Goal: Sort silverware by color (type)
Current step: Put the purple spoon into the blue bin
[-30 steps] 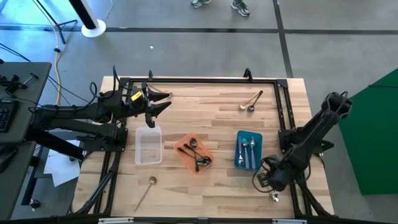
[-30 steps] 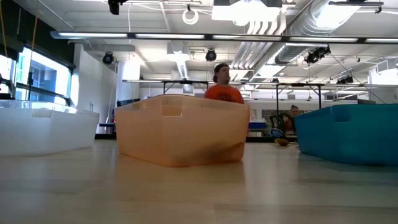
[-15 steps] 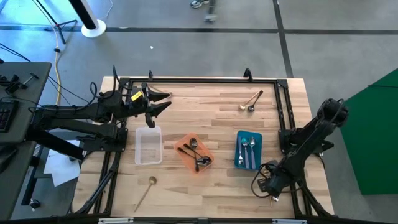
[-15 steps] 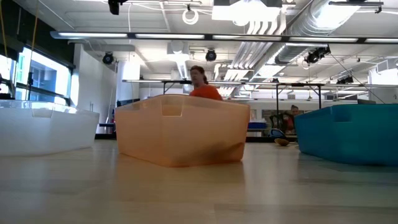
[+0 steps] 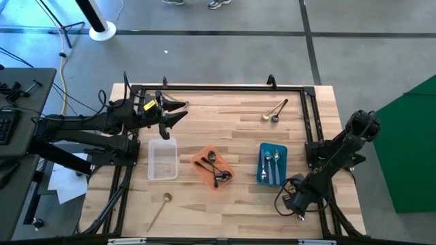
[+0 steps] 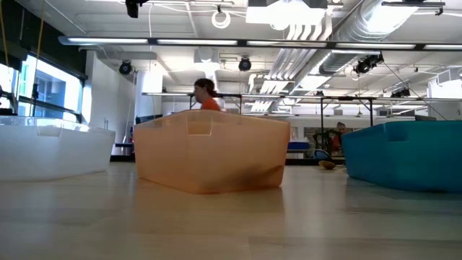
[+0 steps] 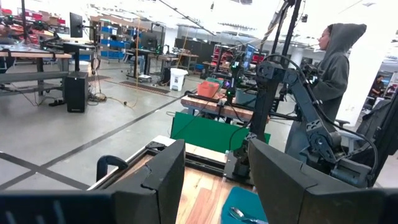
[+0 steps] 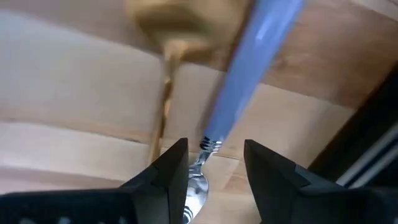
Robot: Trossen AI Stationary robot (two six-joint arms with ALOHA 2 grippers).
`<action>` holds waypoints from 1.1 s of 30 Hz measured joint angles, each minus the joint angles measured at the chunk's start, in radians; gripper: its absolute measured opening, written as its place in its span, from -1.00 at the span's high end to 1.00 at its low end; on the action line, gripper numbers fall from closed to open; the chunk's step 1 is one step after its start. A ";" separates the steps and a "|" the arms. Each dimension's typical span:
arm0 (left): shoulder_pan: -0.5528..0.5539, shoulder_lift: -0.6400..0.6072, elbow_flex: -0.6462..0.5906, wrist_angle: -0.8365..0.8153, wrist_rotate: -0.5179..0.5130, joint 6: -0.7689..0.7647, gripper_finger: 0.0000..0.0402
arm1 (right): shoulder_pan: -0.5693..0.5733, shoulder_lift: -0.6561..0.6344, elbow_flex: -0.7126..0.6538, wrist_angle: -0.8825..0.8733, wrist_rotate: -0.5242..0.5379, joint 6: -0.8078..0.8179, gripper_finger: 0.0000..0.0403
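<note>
Dial: the table [image 5: 231,139] seen from above, twelve at its far edge.
Right gripper [image 5: 294,203]: lowest and nearest, at about five o'clock, by the near right corner. Its fingers [image 8: 171,168] are spread.
Lilac-handled spoon [image 8: 249,56]: lies on the wood under the right gripper. Its silver neck runs into the gap between the two fingers, and neither finger presses on it.
Blurred gold spoon [image 8: 165,93]: lies just beside the lilac-handled one. Its bowl is up close to the wrist camera and out of focus.
Lone gold spoon [image 5: 163,201]: at seven o'clock near the front edge, alone on the bare wood, outside every tray.
Orange tray [image 5: 201,158]: just on the six o'clock side of centre, turned askew. It holds the black spoons [image 5: 216,170], a few of them crossed over one another.
Clear tray [image 5: 162,171]: at nine o'clock, a small gap from the orange tray.
Blue tray [image 5: 261,165]: at three o'clock, with the silver spoons [image 5: 272,163] lying side by side in it.
Far pair of spoons [image 5: 275,112]: between one and two o'clock, on the wood near the far edge. At least one is gold, and their bowls touch or nearly touch.
Left gripper [image 5: 178,111]: between ten and eleven o'clock, raised over the far left corner, fingers held partly open with nothing between them.
Person in a grey hood [image 7: 333,68]: stands beyond the table, behind the right arm [image 7: 298,106].
Person in orange [image 6: 206,94]: in the room behind the trays.
</note>
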 joint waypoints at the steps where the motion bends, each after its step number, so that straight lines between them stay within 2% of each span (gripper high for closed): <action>1: 0.000 0.000 0.000 0.000 0.000 0.000 0.18 | 0.000 0.000 0.000 0.001 0.005 -0.030 0.32; 10: 0.000 0.000 0.000 0.000 0.000 0.000 0.18 | 0.001 0.001 -0.001 -0.021 0.039 -0.145 0.32; 14: 0.000 0.000 0.000 0.000 0.000 0.000 0.18 | 0.003 0.001 -0.001 -0.006 0.042 -0.312 0.32; 16: 0.000 0.000 0.000 0.000 0.000 0.000 0.18 | 0.003 0.001 -0.001 -0.007 0.030 -0.345 0.32; 33: 0.000 0.000 0.000 0.000 -0.002 0.000 0.18 | 0.031 0.071 0.006 0.046 0.022 -0.220 0.33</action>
